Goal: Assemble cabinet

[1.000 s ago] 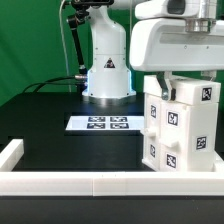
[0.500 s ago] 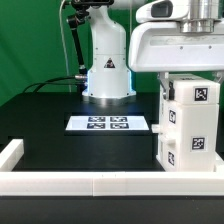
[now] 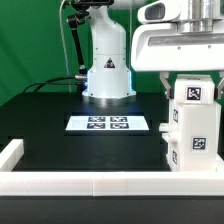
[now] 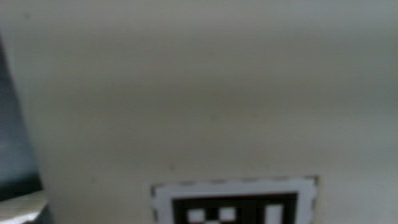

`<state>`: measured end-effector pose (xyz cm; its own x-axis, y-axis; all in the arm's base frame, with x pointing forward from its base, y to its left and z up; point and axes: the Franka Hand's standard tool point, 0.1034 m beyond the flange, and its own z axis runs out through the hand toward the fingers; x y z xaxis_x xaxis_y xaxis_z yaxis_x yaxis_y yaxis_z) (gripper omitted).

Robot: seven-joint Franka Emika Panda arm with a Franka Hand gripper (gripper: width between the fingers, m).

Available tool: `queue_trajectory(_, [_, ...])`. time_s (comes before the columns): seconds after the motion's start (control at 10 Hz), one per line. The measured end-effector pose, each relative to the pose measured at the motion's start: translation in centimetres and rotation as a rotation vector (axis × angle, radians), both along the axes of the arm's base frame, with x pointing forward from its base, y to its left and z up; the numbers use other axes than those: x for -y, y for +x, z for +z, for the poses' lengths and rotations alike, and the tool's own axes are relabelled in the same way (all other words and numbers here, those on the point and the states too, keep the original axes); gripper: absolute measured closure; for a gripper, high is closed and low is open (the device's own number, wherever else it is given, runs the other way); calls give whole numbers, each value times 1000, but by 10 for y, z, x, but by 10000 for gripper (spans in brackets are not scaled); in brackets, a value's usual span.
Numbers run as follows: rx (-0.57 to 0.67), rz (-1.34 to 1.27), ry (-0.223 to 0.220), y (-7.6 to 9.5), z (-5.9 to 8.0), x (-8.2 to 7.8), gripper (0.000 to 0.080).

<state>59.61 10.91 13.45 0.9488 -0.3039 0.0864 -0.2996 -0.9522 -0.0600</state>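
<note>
The cabinet, a tall white box with black-and-white tags on its faces, stands on the black table at the exterior view's right, close to the front rail. My gripper comes down onto its top under the big white hand. A dark finger shows at the box's upper left edge, and the other finger shows at its upper right edge. The jaws appear closed on the box's top part. The wrist view is filled by a white face of the cabinet with a tag at its edge. No fingers show there.
The marker board lies flat in the middle of the table. The arm's white base stands behind it. A white border rail runs along the front edge, with a corner piece at the exterior view's left.
The cabinet has turned with my hand: its angled faces now stand square to the camera, and box and hand have shifted slightly to the exterior view's right.
</note>
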Motion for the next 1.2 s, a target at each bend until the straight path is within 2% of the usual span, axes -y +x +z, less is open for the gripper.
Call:
queue_trajectory(0.1, [1,9,-1,0,0,0,176])
queue_trajectory(0.2, [1,9,-1,0,0,0,176])
queue_trajectory(0.3, [1,9,-1,0,0,-1,33])
queue_trajectory(0.4, [1,10,-1,0,0,-1,9])
queue_trajectory(0.9, [-4,15,-3,-2,8,-3,2])
queue_trajectory(1.2, [-5,6,-1,-1,8,-3,2])
